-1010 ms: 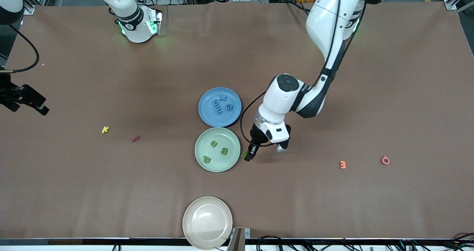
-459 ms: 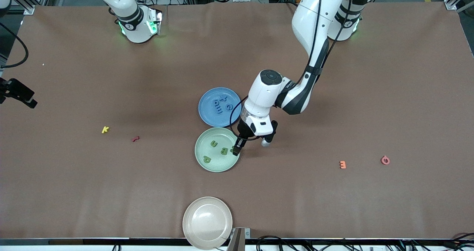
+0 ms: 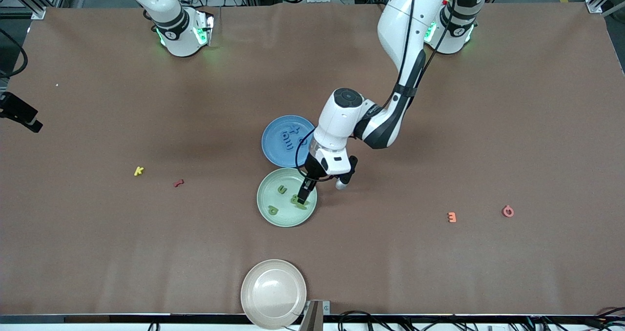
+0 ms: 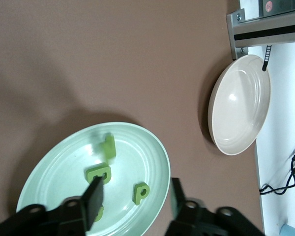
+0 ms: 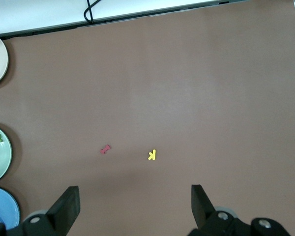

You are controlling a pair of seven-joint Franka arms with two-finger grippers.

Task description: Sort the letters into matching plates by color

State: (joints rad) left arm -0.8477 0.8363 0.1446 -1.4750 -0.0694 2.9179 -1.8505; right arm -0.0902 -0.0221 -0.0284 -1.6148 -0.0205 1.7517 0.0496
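Front view, clock positions read from the green plate (image 3: 266, 214) at mid-table.

- We find the left gripper (image 3: 303, 198) low over that plate, above its three o'clock rim. Its fingers (image 4: 93, 196) stand apart with nothing between them.
- We count four green letters (image 3: 282, 190) in the green plate. Two lie toward its middle and seven o'clock. Two sit close together under the gripper at about three o'clock (the one toward the middle is partly hidden by a finger in the left wrist view).
- The blue plate (image 3: 273, 150) is at twelve o'clock, its rim just beside the green one. Blue letters (image 3: 288, 138) lie in it, and the left arm covers part of it at the three o'clock side.
- A cream plate (image 3: 273, 292) is at six o'clock, well apart, at the table (image 3: 439, 126) edge nearest the front camera.
- At nine o'clock, a red letter (image 3: 178, 183) and a yellow letter (image 3: 139, 171) lie on the bare table.
- At three o'clock, well apart, lie an orange letter (image 3: 451, 217) and a pink letter (image 3: 508, 211).
- The right gripper (image 3: 19, 111) waits over the right arm's end of the table, its fingers wide apart and holding nothing.
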